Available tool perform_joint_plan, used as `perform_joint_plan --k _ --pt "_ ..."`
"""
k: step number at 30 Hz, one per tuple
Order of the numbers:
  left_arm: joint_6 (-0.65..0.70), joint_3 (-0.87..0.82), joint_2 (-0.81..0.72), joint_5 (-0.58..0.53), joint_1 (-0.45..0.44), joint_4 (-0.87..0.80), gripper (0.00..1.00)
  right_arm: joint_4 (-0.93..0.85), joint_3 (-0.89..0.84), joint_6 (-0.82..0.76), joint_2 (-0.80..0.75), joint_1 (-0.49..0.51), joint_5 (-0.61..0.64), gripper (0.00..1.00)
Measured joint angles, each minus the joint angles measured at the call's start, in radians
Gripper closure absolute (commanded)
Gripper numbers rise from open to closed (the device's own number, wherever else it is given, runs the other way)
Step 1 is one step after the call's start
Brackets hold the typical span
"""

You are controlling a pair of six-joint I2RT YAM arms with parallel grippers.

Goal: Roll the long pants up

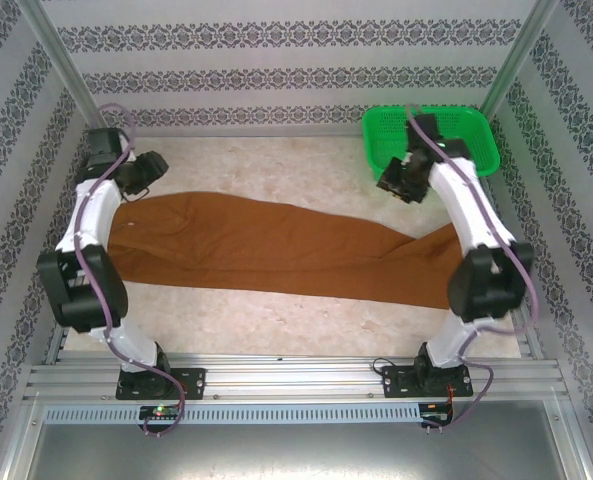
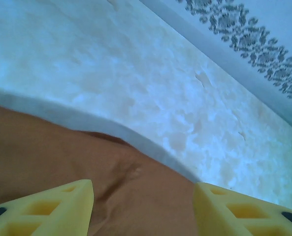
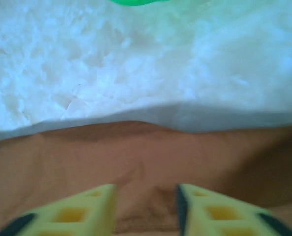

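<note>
The long pants (image 1: pixel 276 245) are rust-brown and lie flat across the table, waist end at the left and leg ends at the right under the right arm. My left gripper (image 1: pixel 141 185) hovers over the far edge of the waist end. In the left wrist view its yellow fingers stand wide apart over the cloth (image 2: pixel 62 162), so the left gripper (image 2: pixel 143 189) is open and holds nothing. My right gripper (image 1: pixel 401 185) is over the far edge of the legs. The right wrist view shows the right gripper (image 3: pixel 146 189) open with a narrower gap, wrinkled cloth (image 3: pixel 136 152) below it.
A green plastic basket (image 1: pixel 376 150) stands at the back right, just behind the right gripper, and its rim (image 3: pixel 136 2) shows at the top of the right wrist view. Pale marbled tabletop (image 1: pixel 276 170) lies behind the pants. Patterned walls enclose the table.
</note>
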Motion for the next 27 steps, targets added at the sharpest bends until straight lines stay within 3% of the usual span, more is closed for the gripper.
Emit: perform_joint_plan --k 1,4,9,27 --pt "-0.010 -0.048 -0.039 -0.008 0.017 0.003 0.42 0.001 -0.060 0.000 -0.066 -0.026 -0.004 0.33" --pt "-0.027 -0.207 -0.111 -0.023 0.048 0.010 0.41 0.001 -0.214 0.001 -0.186 -0.085 -0.027 0.27" --pt "-0.042 -0.373 -0.126 -0.044 0.098 -0.007 0.39 0.011 -0.382 0.004 -0.220 -0.146 -0.071 0.24" --pt "-0.039 -0.371 -0.201 -0.125 0.110 -0.072 0.38 0.133 -0.433 0.024 -0.091 -0.369 -0.195 0.22"
